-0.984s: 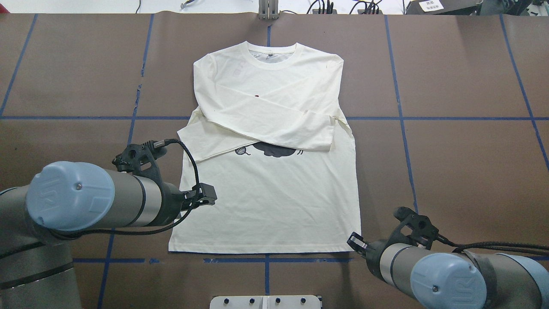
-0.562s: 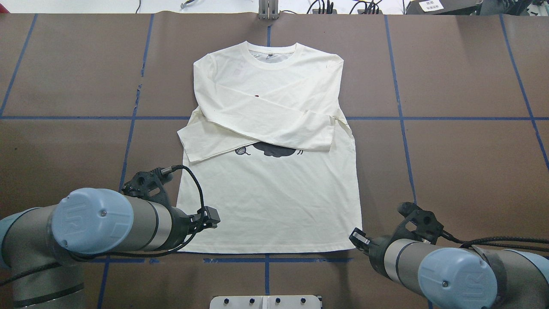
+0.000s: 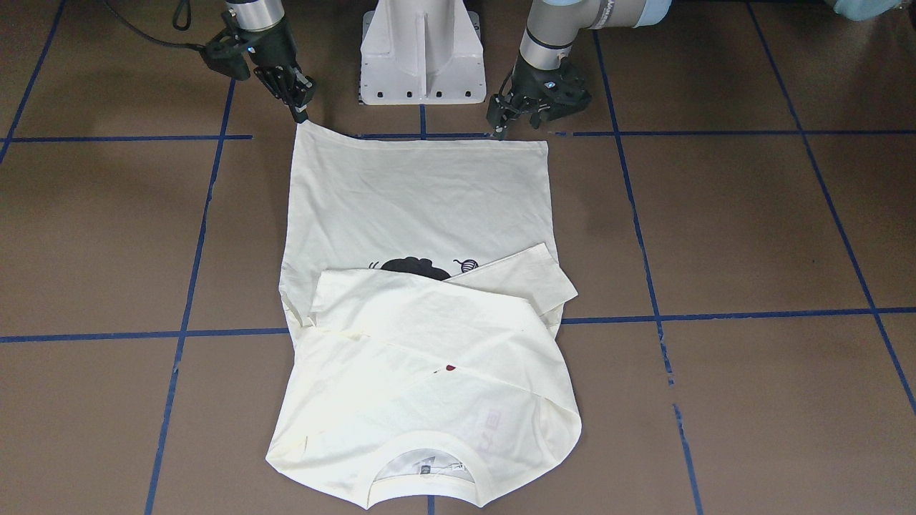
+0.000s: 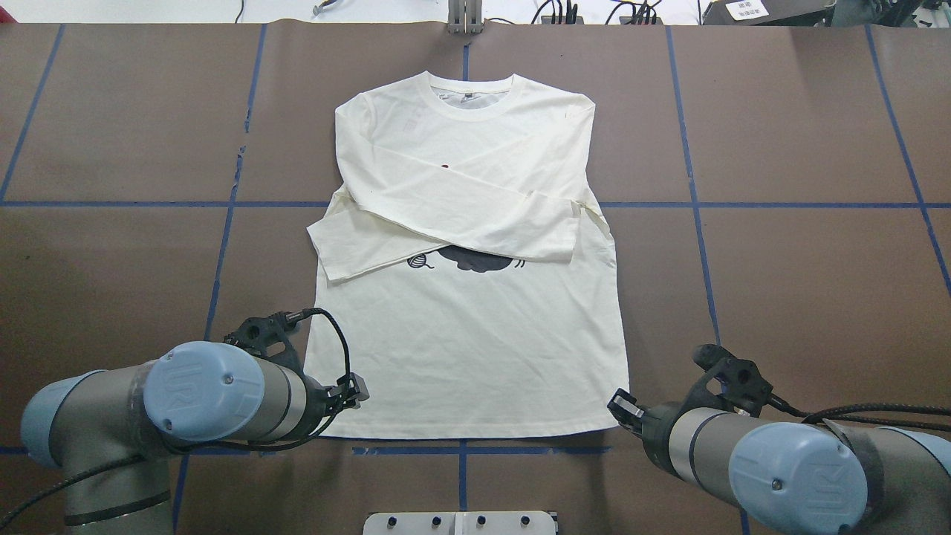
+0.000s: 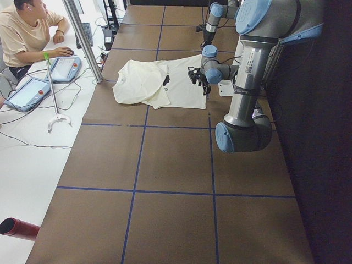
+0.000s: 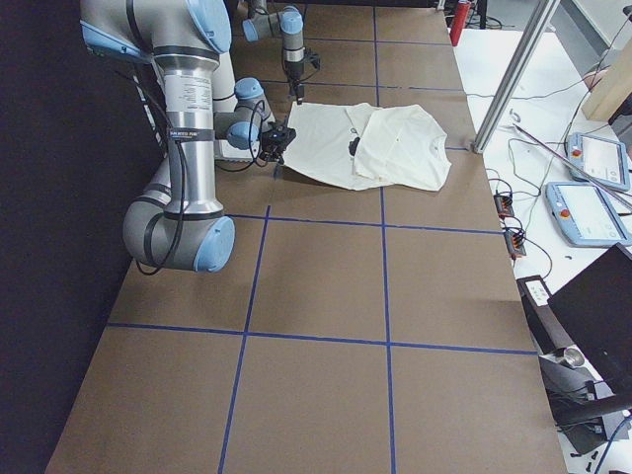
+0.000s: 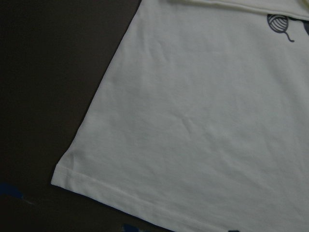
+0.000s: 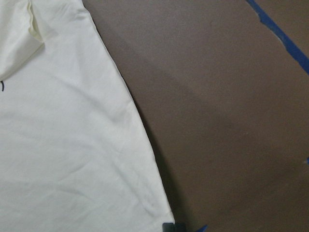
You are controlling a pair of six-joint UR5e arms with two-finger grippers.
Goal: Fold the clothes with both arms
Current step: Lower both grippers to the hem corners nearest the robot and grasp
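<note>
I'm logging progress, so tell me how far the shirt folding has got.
Done: both sleeves lie folded across the chest of the T-shirt. In hand: the right gripper holds one bottom corner of the hem, and the left gripper is coming down near the other. The left gripper is still open, and the rest of the hem lies flat on the table. Left: probably folding the hem up toward the collar.

**A robot lab**

This is a robot lab. Two big silver robot arms (image 4: 215,390) with light-blue caps stand by a white base (image 3: 422,57) at a wide brown tabletop (image 4: 802,282). The tabletop is cut into big squares by blue tape lines (image 4: 817,204). Beside it a man (image 5: 25,30) in a tan shirt sits at a white desk (image 5: 27,165) with control pads (image 5: 65,69) lying on it. Black cables (image 4: 565,11) lie along the far edge. A shiny metal pole (image 5: 82,38) stands at the tabletop's side.
</note>
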